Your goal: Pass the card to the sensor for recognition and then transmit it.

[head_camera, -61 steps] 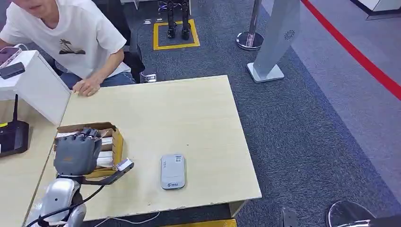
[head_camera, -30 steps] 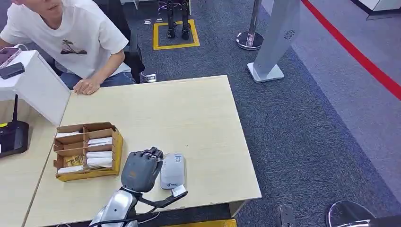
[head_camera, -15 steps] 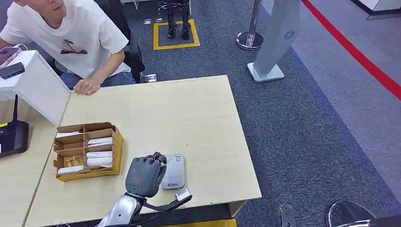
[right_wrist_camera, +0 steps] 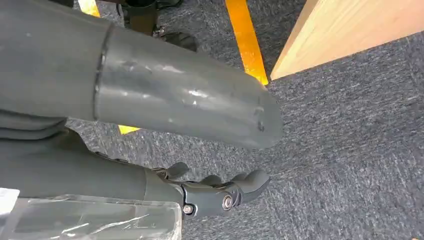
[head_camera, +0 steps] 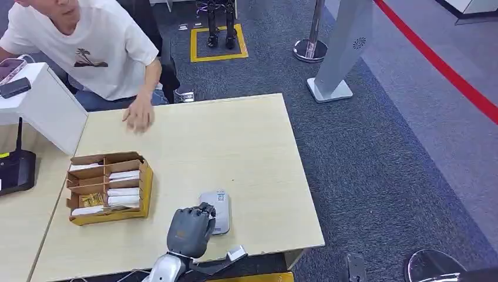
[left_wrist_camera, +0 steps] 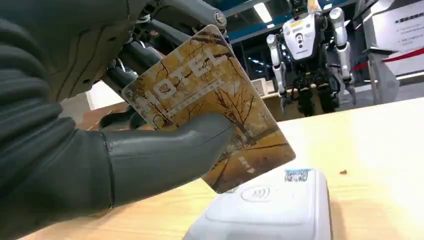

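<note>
Left hand (head_camera: 189, 231) holds card (left_wrist_camera: 210, 102) — just over sensor (head_camera: 216, 212).

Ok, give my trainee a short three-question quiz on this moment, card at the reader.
1. True or false: the left hand holds the card over the reader.
2. Multiple choice: where does the card box stand on the table? A) on the side of the reader toward the robot's left B) on the side toward its right C) on top of the reader
3. Fill in: the right hand hangs over the ____, beside the table edge.

Key: 1 true; 2 A; 3 carpet.
</note>
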